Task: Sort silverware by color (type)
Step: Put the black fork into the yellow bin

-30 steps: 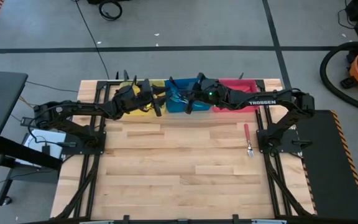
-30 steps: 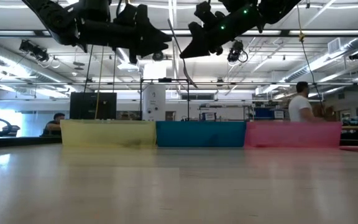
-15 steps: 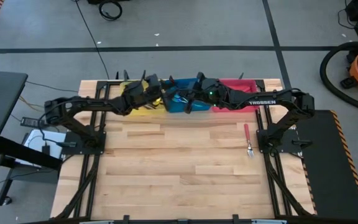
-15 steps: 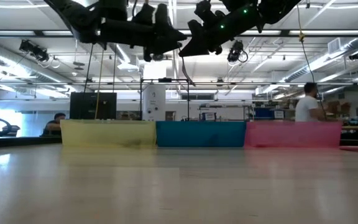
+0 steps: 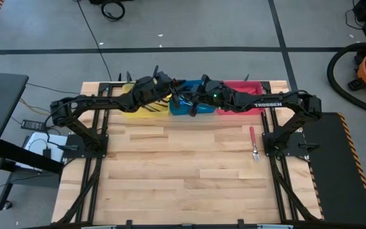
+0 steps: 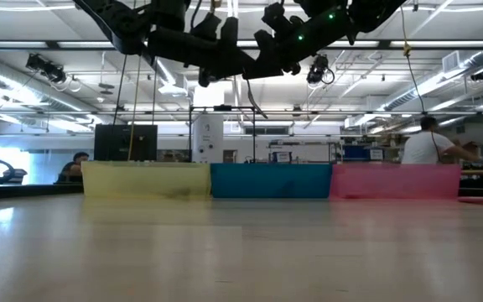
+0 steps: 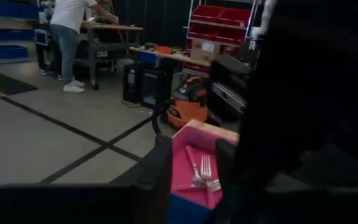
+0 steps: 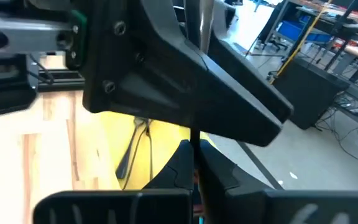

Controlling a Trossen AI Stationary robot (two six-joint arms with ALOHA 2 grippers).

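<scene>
Showing the high view, both arms meet over the row of bins along the upper edge of the wooden table [image 5: 183, 178]. A yellow bin [image 5: 140, 113] sits left of centre, a blue bin [image 5: 199, 112] at centre and a pink bin [image 5: 248, 90] right of centre.

The left gripper [image 5: 168, 86] hangs between the yellow and blue bins, and it is partly open. The right gripper [image 5: 187, 99] hangs over the blue bin, its fingers [image 8: 219, 171] pressed together on a thin dark knife [image 8: 201, 18] that stands upright between them. This knife runs up past the body of the left gripper.

A red-handled fork [image 5: 253, 138] lies alone on the bare wood at centre right of the high view, well apart from the bins. Two forks [image 7: 202, 174] rest in the pink bin, at lower centre of the left wrist view, and more silverware lies in the yellow bin. A person [image 6: 430, 147] stands in the room at the far right of the low view.
</scene>
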